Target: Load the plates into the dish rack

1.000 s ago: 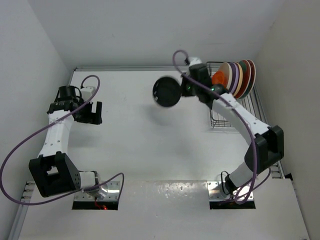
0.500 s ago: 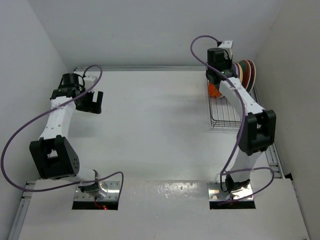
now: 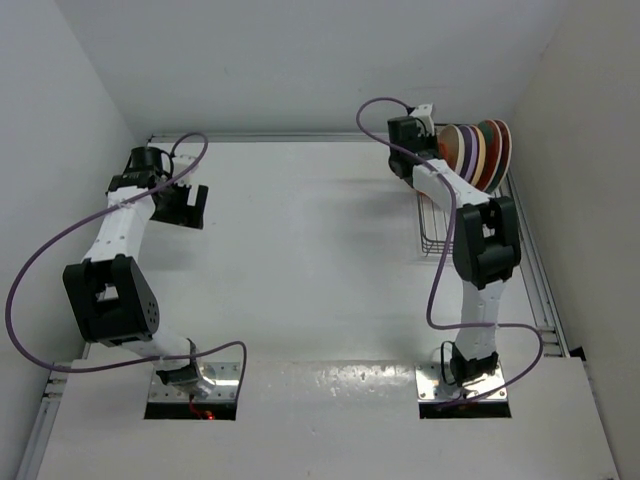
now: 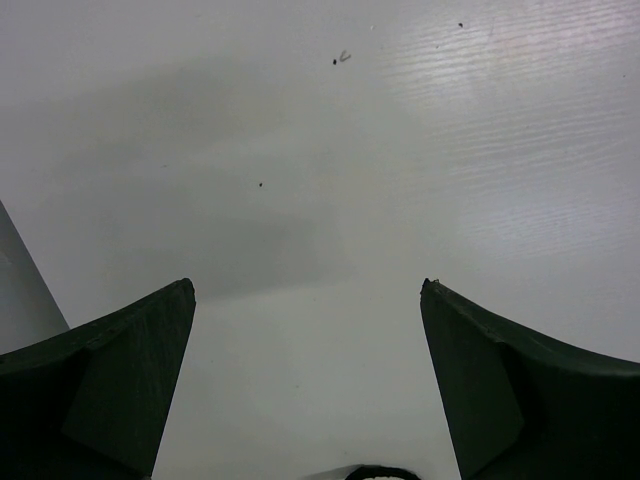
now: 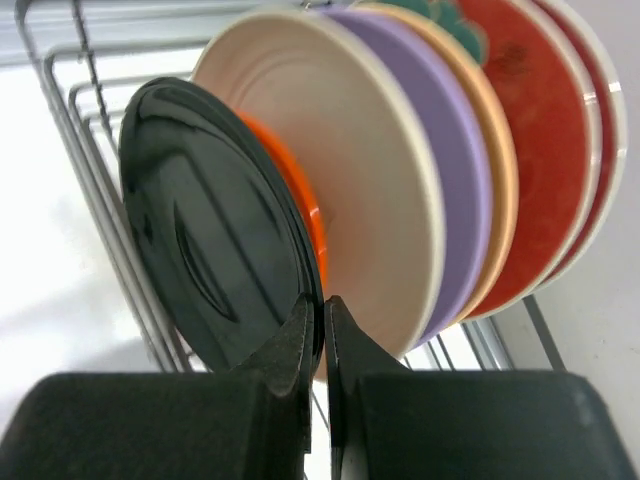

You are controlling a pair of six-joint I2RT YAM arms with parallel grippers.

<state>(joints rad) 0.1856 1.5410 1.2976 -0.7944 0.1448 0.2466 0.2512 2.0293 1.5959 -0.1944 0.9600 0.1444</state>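
My right gripper (image 5: 322, 305) is shut on the rim of the small glossy black plate (image 5: 200, 230), which stands on edge at the far end of the dish rack (image 5: 70, 130). Behind it, also upright, stand the small bright orange plate (image 5: 300, 190), the cream plate (image 5: 350, 160), the lavender plate (image 5: 460, 180), the pale orange plate (image 5: 495, 170) and two red plates (image 5: 545, 130). In the top view the right gripper (image 3: 425, 165) is at the rack's (image 3: 435, 235) far end beside the row of plates (image 3: 478, 155). My left gripper (image 3: 185, 205) is open and empty over bare table (image 4: 305, 290).
The rack stands at the far right, close to the right wall and the back wall. Its near half holds only bare wire. The left arm is close to the left wall.
My right arm has swung the black plate from over the table's middle into the rack beside the orange plate. The left arm has drawn back a little toward the far left corner.
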